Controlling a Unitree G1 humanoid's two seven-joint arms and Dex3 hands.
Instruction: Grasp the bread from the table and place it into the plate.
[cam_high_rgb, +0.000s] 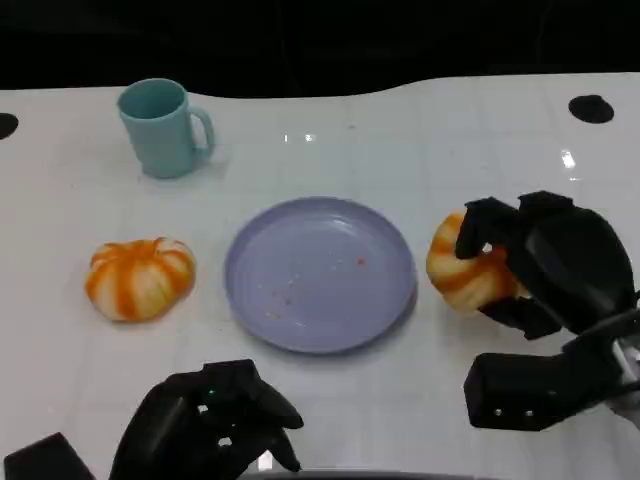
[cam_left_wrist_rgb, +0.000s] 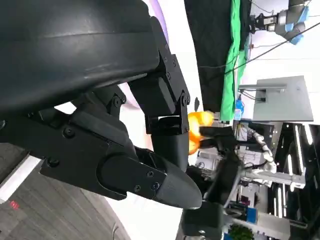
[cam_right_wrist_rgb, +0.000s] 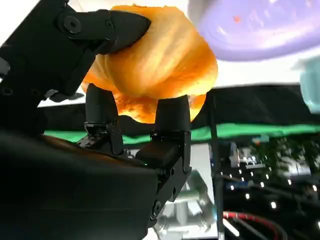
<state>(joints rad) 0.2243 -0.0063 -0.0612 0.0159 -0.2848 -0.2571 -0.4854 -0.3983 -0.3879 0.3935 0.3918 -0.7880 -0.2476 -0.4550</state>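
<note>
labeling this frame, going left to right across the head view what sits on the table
striped bread → teal mug → purple plate → second bread, held in the right robot hand

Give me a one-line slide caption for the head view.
Right hand grips one bread beside the purple plate; a second bread lies opposite.

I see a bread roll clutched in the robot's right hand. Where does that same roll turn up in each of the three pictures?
Head view: the held bread roll sits at the right, in the right hand, beside the purple plate.
Left wrist view: a small orange patch beyond the left hand, near the middle.
Right wrist view: large, upper centre, fingers wrapped around it.
Shared landmark: the purple plate, seen next to the roll in the head and right wrist views.
</note>
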